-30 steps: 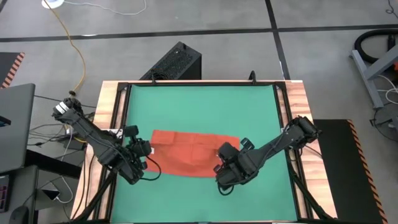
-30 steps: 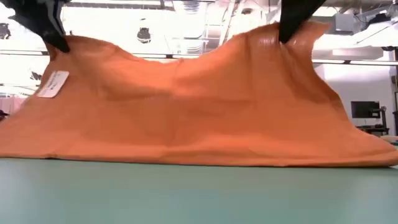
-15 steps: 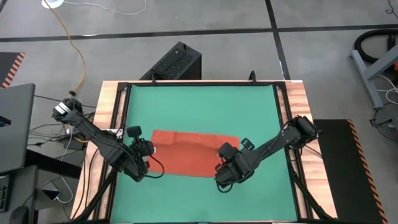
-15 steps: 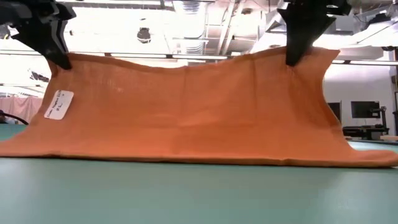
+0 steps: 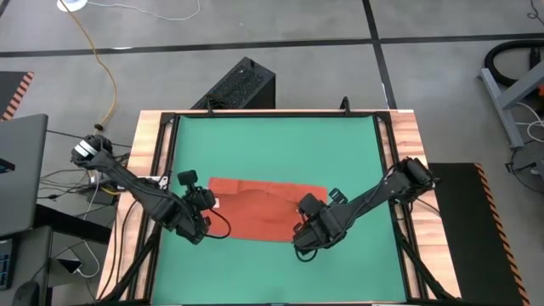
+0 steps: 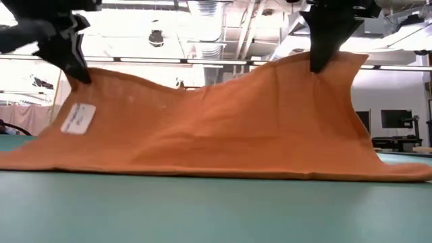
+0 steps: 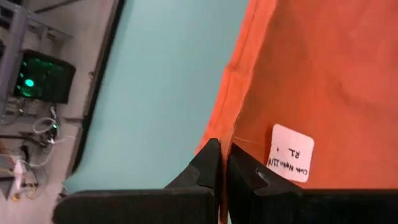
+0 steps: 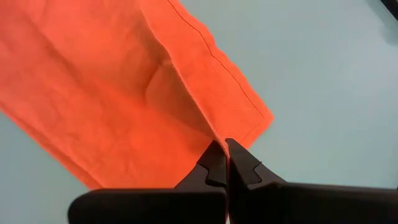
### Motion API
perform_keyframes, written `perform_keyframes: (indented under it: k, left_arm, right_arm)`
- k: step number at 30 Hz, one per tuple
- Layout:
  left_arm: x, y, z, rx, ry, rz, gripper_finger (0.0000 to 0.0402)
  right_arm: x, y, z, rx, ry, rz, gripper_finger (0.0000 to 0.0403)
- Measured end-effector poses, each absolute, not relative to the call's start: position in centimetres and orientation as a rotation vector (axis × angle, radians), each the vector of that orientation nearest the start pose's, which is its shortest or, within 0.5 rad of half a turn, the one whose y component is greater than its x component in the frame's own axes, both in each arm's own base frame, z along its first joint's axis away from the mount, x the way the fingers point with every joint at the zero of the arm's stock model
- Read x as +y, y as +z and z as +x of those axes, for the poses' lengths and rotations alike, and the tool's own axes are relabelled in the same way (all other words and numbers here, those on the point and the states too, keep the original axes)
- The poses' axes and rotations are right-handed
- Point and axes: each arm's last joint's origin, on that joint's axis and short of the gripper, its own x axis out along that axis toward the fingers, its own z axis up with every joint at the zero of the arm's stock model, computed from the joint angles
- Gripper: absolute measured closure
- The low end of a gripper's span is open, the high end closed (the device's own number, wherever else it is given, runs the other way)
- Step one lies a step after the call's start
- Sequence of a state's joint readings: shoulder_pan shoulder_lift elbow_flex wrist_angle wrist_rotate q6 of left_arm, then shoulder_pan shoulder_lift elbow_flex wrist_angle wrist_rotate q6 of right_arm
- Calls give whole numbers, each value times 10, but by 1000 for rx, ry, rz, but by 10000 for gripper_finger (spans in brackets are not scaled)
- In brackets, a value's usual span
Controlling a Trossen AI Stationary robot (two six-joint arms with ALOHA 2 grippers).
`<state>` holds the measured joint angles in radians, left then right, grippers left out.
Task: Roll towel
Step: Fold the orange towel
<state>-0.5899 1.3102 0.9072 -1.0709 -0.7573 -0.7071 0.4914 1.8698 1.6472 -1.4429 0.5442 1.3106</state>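
Note:
The orange-red towel [image 5: 265, 209] lies across the middle of the green mat [image 5: 272, 144]. Its near long side rests on the mat as a fold and the upper layer's far edge is raised. A white tag [image 6: 77, 118] sits near its left end and also shows in the left wrist view [image 7: 291, 154]. My left gripper [image 5: 204, 218] is shut on the raised edge at the towel's left end [image 6: 73, 66]. My right gripper [image 5: 304, 228] is shut on the same edge at the right end [image 6: 317, 62]. My left gripper pinches the upper layer's hemmed far edge [image 7: 231, 138] between its two fingers, close to the left corner and just beside the tag. The fingers come down from above. The cloth hangs below them to the mat. My right gripper pinches the upper layer's far edge [image 8: 211, 138] between its two fingers, a little in from the right corner. The fingers come down from above. The cloth rises to them in a ridge, and the corner [image 6: 405, 172] trails down to the mat.
The mat is framed by the table's wooden rim [image 5: 408, 170]. A black box [image 5: 238, 85] stands beyond the far edge. A laptop [image 5: 17, 170] and cables lie off the table's left side. The low view shows bare mat [image 6: 216, 209] on the near side.
My left gripper has moved down and slightly toward the table's right edge, carrying its end of the towel. My right gripper has come down a little. The raised edge drew nearly straight between the grippers, and now it sags again near the left end.

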Motion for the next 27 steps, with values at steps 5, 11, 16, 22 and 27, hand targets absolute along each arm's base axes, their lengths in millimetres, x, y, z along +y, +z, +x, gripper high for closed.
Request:
perform_keyframes:
  k: [5,11,16,22,27]
  left_arm:
    - [-97,215,181,1039,505,287,401]
    - [-95,207,178,1039,525,276,401]
    - [-92,202,180,1032,529,277,401]
    - [-82,192,179,1074,567,240,401]
    - [-77,185,179,1094,581,219,401]
  right_arm:
    - [143,256,306,1116,-912,235,395]
    - [132,228,302,1156,-965,227,395]
    - [123,209,305,1156,-957,245,395]
    - [115,197,307,1154,-961,256,394]
    - [113,195,306,1159,-964,249,393]
